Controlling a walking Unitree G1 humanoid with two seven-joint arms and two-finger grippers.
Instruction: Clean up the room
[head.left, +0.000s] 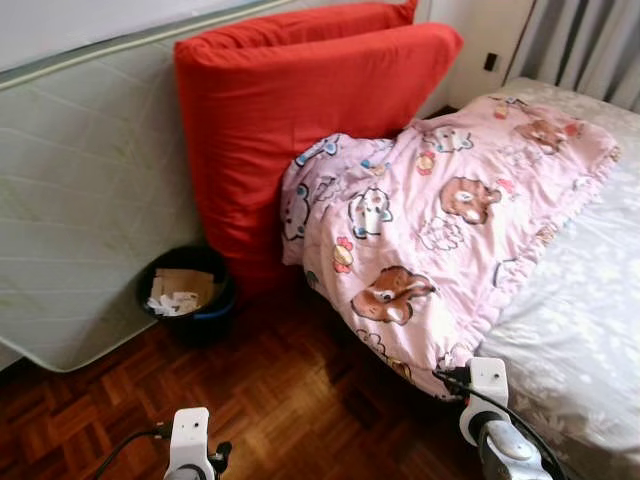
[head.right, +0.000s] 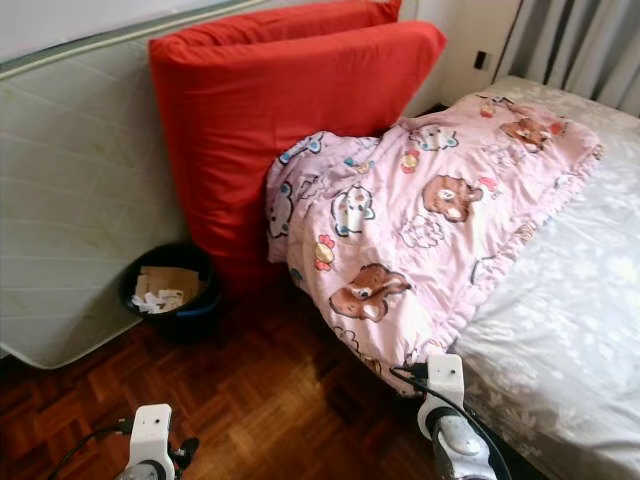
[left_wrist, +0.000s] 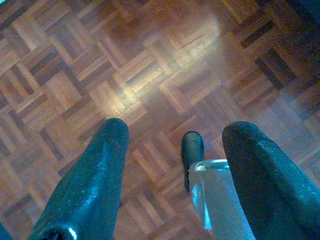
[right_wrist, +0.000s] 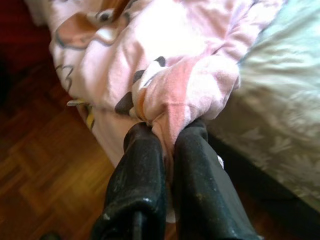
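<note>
Right gripper (right_wrist: 167, 132) pinching pink blanket (head.left: 450, 220), left gripper (left_wrist: 172, 145) spread over parquet floor (left_wrist: 150, 65)

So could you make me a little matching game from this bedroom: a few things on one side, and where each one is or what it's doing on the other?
Things:
1. quilt
2. bin
3. red cushions
4. right end effector

States:
A. leaning against the upright mattress
B. on the floor, holding cardboard and paper
C. hanging off the bed's edge
D. pinching a fold of pink fabric

Pairs: 1-C, 2-B, 3-A, 4-D
</note>
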